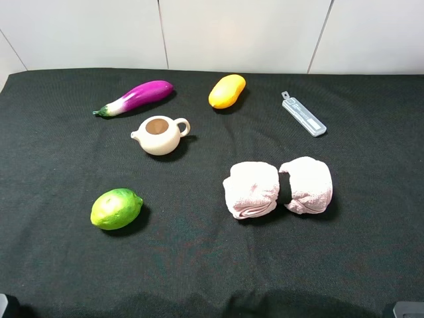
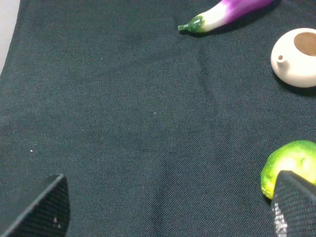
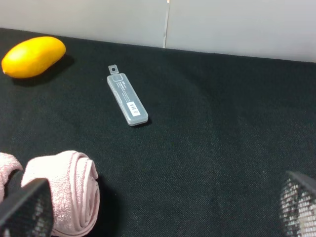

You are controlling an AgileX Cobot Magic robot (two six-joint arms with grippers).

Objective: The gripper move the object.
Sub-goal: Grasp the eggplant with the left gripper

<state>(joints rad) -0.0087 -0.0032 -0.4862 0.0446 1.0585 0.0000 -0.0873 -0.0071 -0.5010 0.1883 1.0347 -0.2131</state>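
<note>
Black cloth (image 1: 199, 265) covers the work surface, with white wall panels (image 1: 232, 33) behind it. Along the far side you see a purple eggplant (image 1: 136, 97), a yellow mango (image 1: 226, 91) and a grey plastic case (image 1: 303, 114). A cream teapot (image 1: 159, 135) stands just in front of the eggplant, and a green lime (image 1: 116, 209) lies nearer to you. Two pink towel rolls (image 1: 251, 189) lie side by side, joined by a black band (image 1: 285, 189). The left gripper (image 2: 170, 207) sits at the near edge, jaws spread wide over bare cloth, both fingertips high above the table. The right gripper (image 3: 163, 207) is likewise spread wide, also high above the table.
</note>
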